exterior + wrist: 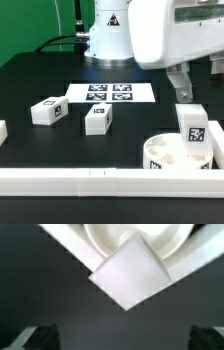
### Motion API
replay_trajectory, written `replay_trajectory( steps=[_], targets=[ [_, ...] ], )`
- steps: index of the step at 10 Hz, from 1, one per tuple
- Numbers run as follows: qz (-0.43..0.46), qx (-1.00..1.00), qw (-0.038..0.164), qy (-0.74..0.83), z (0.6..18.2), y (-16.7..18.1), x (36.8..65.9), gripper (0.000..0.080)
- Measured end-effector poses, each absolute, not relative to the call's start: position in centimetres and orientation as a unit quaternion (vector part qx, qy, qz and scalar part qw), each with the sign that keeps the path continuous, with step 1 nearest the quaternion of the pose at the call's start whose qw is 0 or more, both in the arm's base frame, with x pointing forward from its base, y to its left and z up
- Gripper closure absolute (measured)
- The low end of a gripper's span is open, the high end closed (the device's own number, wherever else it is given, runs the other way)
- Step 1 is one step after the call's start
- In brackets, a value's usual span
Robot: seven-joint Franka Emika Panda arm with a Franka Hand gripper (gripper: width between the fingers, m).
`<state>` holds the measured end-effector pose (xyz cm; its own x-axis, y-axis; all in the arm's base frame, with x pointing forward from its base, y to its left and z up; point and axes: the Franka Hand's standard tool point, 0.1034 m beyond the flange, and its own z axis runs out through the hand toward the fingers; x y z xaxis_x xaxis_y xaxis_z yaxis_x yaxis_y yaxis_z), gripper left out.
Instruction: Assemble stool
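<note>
Front edge: long white border rail (90, 182) runs across the near side, closest to the exterior camera. Behind it is a matte black tabletop (30, 80). Green backdrop (30, 20) in the far corner on the exterior view's left, with a dark cable hanging near it.

Arm (165, 30): white, its base at the far side of the tabletop, with a bulky link reaching over toward the exterior view's right. The tool (184, 90) points down, hanging past the near side of the seat, toward the exterior view's right, and clear of the parts.

Wrist view: the two dark fingertips (40, 336) show at the frame's edge, well apart, with only bare black surface between them. The tool (125, 339) is spread wide and grips nothing.

Task parts:
- The round white seat (152, 152) lies just behind the rail at the exterior view's right, sockets facing up.
- One leg (194, 128) stands upright on it at the side toward the exterior view's right, tag facing the camera. Cannot tell whether it is fully seated.
- In the wrist view this leg (125, 277) fills the centre with a corner toward the fingertips, and the seat's curve (105, 235) is behind it.

Others:
- The marker board (110, 93) lies flat mid-tabletop.
- Two loose legs lie between it and the rail, one (97, 119) near the middle and one (47, 110) further to the exterior view's left, well apart from the seat.
- A white piece (2, 130) is cut off at the left edge of the exterior view.
</note>
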<state>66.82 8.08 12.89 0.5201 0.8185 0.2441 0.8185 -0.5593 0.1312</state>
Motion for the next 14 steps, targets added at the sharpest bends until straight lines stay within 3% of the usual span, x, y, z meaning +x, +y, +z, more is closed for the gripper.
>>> replay_trajectory(
  steps=[4, 7, 11, 14],
  targets=[
    [-0.119, -0.88, 0.011, -0.459, 12.7, 9.2, 66.2, 0.015],
    [-0.023, -0.852, -0.003, -0.524, 12.5, 10.1, 65.2, 0.015],
    [-0.032, -0.844, -0.005, -0.535, 12.7, 10.4, 66.2, 0.015],
    [-0.032, -0.813, -0.004, -0.581, 11.8, 8.9, 67.2, 0.015]
  ],
)
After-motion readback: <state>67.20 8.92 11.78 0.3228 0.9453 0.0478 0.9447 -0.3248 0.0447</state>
